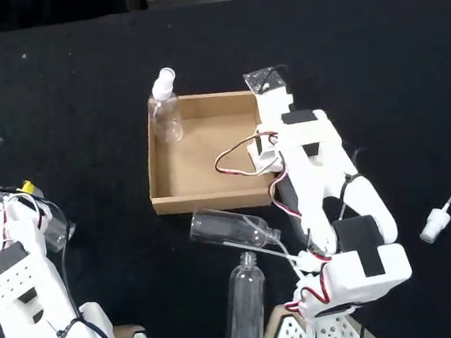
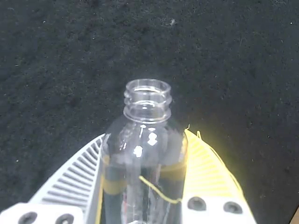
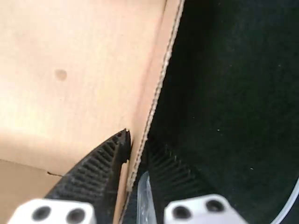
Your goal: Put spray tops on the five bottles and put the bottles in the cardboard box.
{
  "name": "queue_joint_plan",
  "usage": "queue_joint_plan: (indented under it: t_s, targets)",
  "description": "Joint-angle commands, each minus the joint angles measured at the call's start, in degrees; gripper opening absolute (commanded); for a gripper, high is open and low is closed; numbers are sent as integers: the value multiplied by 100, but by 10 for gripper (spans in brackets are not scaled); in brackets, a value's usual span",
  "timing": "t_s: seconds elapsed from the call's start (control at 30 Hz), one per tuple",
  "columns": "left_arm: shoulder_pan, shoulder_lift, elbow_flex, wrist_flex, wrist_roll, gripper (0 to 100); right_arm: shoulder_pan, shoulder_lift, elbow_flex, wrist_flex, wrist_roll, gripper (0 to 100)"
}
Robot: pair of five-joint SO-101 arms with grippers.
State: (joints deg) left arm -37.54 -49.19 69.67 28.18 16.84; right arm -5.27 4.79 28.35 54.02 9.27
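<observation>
— Cardboard box (image 1: 213, 201), seen from overhead: where did it sit?
— Mid-table on the black cloth (image 1: 82, 87), open side up. One capped bottle (image 1: 165, 117) stood upright in its far left corner, a white spray top (image 1: 164, 82) on its neck.
— And the other bottles?
— Two lay uncapped on the cloth: the lying bottle (image 1: 229, 226) just in front of the box's near wall, and the nearer bottle (image 1: 244, 299) closer to the arm bases, its neck pointing toward the box. A thin clear tube (image 1: 259, 250) ran between them. A loose spray top (image 1: 435, 224) lay well apart, off to the right.
— The arms?
— The right gripper (image 1: 263, 81) was at the box's right wall. The left gripper (image 1: 43, 221) sat near the table's left edge with the held bottle (image 1: 58, 227) in it.
— What did the left wrist camera give?
— The held bottle (image 2: 144, 158), clear, its neck open and topless, was clamped between the left gripper's (image 2: 145, 136) two ribbed fingers (image 2: 79, 172), one white and one yellow, with black cloth beyond.
— And the right wrist camera?
— The right gripper (image 3: 136, 142) straddled the box's side wall (image 3: 156, 88): one black finger was inside the box, the other outside, jaws narrow and pinching the cardboard between them.
</observation>
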Motion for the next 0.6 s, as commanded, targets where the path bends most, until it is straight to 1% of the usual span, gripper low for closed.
queue_joint_plan:
  t_s: [0.0, 0.2, 0.43, 0.57]
  targets:
    - [-22, -158, -277, -123, 53, 29, -79, -119, 101, -35, 264, 9]
    - [-22, -158, -277, -123, 53, 29, -70, -189, 163, 0, 536, 9]
    - [-22, -158, -277, -123, 53, 29, -88, -936, 629, 79, 651, 10]
    - [-22, -158, -277, -123, 53, 29, -79, -1121, 813, 79, 905, 10]
